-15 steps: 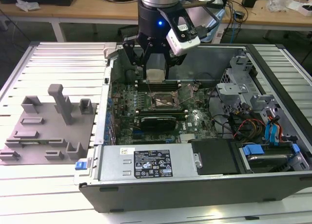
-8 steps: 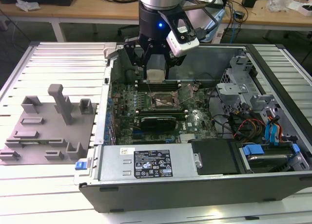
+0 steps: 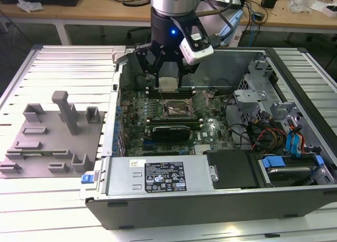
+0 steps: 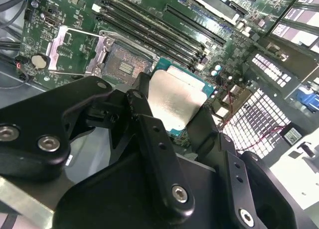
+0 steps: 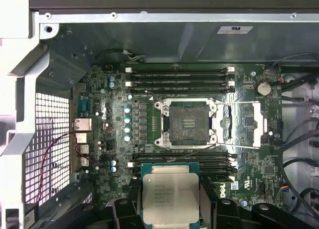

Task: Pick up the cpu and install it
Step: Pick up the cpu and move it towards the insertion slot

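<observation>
1. While the black two-fingered gripper (image 3: 168, 80) hangs over the open dark-grey metal computer case (image 3: 210, 205) in the exterior view, its fingers are clamped on the small, flat, square, silvery-grey cpu (image 3: 168, 85), lifted clear of the green motherboard (image 3: 210, 129). The dark square socket frame (image 3: 176, 109) lies close below; from this angle I cannot tell whether the cpu is straight above it. A long black card with a green edge (image 3: 171, 131) lies just beside the socket, and a silver power supply box (image 3: 158, 176) fills the case's near side. A pale grey moulded tray (image 3: 50, 142) rests well apart, at the exterior view's left.
2. In the second wrist view the cpu (image 4: 177, 102) sits gripped between the black fingers (image 4: 144, 122), metal top toward the camera. Beyond it the socket (image 4: 124, 64) is uncovered, its silver metal load plate (image 4: 70, 47) swung open to one side. Long black memory slots (image 4: 159, 25) run alongside.
3. In the first wrist view the cpu (image 5: 169, 194) appears in front of one bank of memory slots, apart from the socket (image 5: 188, 123). The socket is hemmed by memory slots (image 5: 179, 77) on two sides, the load plate (image 5: 244, 124) on a third and small blue-topped capacitors (image 5: 127, 124) on the fourth. The space right over it is open. A perforated metal case wall (image 5: 50, 134) stands farther out.
</observation>
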Controlling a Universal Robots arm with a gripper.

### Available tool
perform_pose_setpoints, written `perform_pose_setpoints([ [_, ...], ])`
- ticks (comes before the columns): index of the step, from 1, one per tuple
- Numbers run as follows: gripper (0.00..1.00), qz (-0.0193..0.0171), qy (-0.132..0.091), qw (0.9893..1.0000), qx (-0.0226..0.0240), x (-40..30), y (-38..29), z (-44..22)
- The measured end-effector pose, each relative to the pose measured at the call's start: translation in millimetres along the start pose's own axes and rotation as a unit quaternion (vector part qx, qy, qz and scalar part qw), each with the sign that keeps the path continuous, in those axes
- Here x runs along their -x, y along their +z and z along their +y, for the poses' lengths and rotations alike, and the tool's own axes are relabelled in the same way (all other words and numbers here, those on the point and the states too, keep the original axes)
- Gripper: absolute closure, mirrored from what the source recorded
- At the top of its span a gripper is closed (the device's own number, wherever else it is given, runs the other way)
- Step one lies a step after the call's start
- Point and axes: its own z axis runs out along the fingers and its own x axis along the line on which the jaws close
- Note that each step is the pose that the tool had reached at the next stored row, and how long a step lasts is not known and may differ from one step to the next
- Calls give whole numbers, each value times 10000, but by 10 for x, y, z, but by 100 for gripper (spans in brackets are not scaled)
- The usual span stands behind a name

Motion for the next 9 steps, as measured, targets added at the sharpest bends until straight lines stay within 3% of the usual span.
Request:
perform_pose_setpoints([
  [9,45,3,0,10000,-1,4,53,27],
])
